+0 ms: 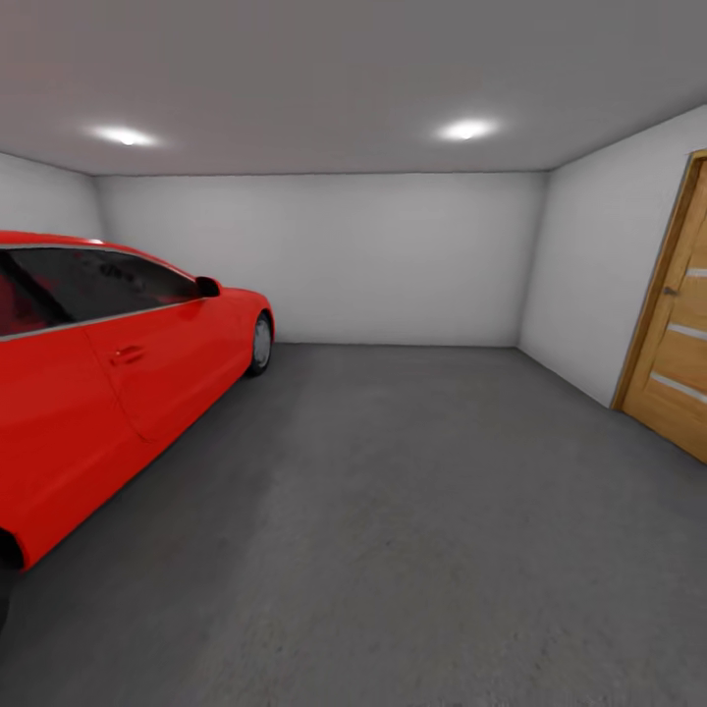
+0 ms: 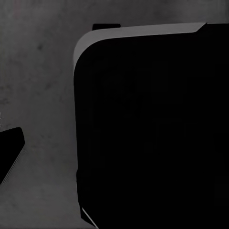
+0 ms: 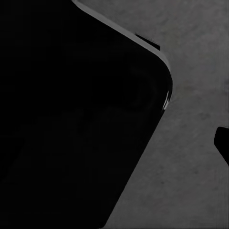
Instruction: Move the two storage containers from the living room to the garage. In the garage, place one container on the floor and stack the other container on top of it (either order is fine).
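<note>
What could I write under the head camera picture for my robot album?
A shiny red car parked in a bare garage with a grey floor and a wooden door.

A dark grey, matt, mottled concrete floor (image 1: pixel 412 511) stretches across the garage to the white-grey walls. A glossy red coupe car (image 1: pixel 108 363) stands on it along the left side, its front wheel (image 1: pixel 261 344) resting on the concrete near the far wall.

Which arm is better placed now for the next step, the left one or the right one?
Neither, as far as I can judge. The head view shows the garage floor, a red car and a door, with no container. Both wrist views look down over dark robot parts.
</note>
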Robot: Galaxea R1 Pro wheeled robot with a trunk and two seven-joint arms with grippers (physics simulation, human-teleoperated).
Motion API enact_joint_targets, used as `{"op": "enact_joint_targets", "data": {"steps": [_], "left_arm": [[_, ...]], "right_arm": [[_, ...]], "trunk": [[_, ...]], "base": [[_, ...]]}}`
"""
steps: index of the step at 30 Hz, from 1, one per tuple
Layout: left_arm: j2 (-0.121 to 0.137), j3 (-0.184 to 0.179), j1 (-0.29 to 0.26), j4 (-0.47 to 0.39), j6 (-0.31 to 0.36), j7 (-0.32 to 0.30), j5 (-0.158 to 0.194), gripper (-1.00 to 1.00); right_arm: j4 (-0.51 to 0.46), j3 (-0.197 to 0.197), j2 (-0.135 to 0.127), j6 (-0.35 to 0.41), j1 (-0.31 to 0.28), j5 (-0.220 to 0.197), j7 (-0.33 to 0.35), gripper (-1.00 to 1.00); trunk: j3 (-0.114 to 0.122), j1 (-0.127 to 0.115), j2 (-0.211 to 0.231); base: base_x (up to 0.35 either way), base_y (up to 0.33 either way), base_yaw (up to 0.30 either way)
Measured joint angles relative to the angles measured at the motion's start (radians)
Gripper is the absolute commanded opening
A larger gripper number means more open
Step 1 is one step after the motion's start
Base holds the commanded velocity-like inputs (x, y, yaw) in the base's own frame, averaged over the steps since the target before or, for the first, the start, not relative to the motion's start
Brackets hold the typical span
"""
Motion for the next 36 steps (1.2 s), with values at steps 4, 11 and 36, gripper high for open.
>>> {"op": "enact_joint_targets", "data": {"steps": [4,11,36], "left_arm": [[0.000,0.000,0.000,0.000,0.000,0.000,0.000,1.00],[0.000,0.001,0.000,0.000,0.000,0.000,0.000,1.00],[0.000,0.001,0.000,0.000,0.000,0.000,0.000,1.00]], "right_arm": [[0.000,0.000,0.000,0.000,0.000,0.000,0.000,1.00],[0.002,0.000,-0.001,0.000,0.000,0.000,0.000,1.00],[0.002,0.000,-0.001,0.000,0.000,0.000,0.000,1.00]], "trunk": [[0.001,0.000,0.000],[0.004,0.000,0.000],[0.013,0.000,0.000]], "base": [[0.000,0.000,-0.280],[0.000,0.000,-0.280],[0.000,0.000,-0.280]]}}
